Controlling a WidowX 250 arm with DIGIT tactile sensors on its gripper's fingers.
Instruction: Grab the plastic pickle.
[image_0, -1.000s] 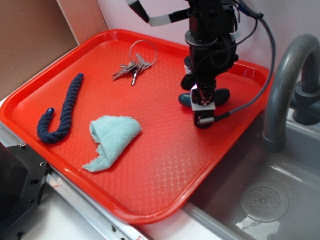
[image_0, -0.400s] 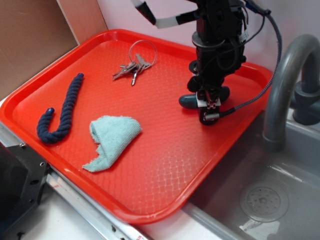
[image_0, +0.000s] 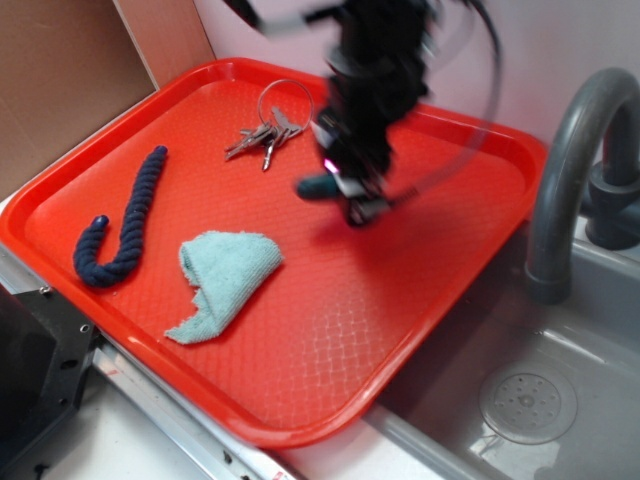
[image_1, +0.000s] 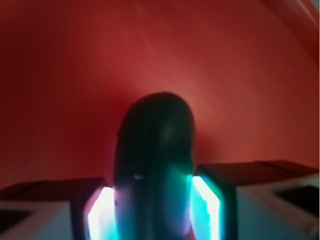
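The plastic pickle (image_1: 152, 165) is a dark teal-green rounded piece held between my two lit fingers in the wrist view, its rounded end sticking out ahead. In the exterior view its end (image_0: 313, 187) pokes out to the left of my gripper (image_0: 345, 190), which is blurred with motion over the middle of the red tray (image_0: 420, 290). The gripper is shut on the pickle and appears to hold it just above the tray floor.
A bunch of keys on a ring (image_0: 270, 130) lies at the tray's back. A navy braided rope (image_0: 125, 220) lies at the left, a light blue cloth (image_0: 225, 280) at the front. A grey tap (image_0: 570, 170) and sink (image_0: 520, 400) are to the right.
My gripper has moved a little up and to the left, carrying the pickle with it. The other objects have not moved.
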